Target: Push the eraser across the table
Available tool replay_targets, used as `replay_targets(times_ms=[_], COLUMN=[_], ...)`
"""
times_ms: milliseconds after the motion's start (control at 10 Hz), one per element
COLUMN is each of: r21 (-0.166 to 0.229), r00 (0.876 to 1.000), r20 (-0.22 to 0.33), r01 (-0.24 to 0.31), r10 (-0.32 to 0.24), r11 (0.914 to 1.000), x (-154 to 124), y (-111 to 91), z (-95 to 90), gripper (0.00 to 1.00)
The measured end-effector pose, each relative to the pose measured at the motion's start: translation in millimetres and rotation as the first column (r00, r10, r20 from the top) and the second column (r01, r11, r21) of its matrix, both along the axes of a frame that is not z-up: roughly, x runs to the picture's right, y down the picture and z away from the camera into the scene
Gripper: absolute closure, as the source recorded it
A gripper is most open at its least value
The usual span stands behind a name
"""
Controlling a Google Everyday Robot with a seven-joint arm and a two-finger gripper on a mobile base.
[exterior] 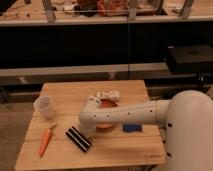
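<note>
1. Black with thin pale stripes, the eraser [76, 137] lies on the near-left part of the table [122, 150], well in from the edges.
2. Its long axis runs on a slant, from far-left to near-right.
3. Your gripper [86, 130] sits at the end of the white arm, which reaches in from the right. It is low over the tabletop, right against the eraser's far-right long side.
4. The gripper is shut, but you cannot tell whether it has hold of anything. Contact with the eraser looks likely, but it is not certain.
5. From the gripper, the eraser lies toward the near-left, so a push that way would meet it broadside and probably slide it without much turning.
6. Mind the carrot [45, 142], just left of the eraser, with the white cup [44, 107] beyond it. A push straight left could well run into the carrot.
7. Right of the arm lies a small blue rectangle [132, 128], clear of that path.
</note>
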State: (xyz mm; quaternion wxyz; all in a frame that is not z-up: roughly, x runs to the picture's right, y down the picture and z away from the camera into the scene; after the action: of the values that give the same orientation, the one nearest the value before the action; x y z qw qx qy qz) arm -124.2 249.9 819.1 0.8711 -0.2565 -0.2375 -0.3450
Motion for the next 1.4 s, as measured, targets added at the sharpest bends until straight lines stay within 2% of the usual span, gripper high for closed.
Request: replay_targets(times_ms=[1400], r21=[0.003], r00=[1.0], r20=[0.015], r01=[0.011], r10=[-0.011], r11=[0.9999], x=[-3.0], y=[-1.5], z=[0.3], gripper=[1.0])
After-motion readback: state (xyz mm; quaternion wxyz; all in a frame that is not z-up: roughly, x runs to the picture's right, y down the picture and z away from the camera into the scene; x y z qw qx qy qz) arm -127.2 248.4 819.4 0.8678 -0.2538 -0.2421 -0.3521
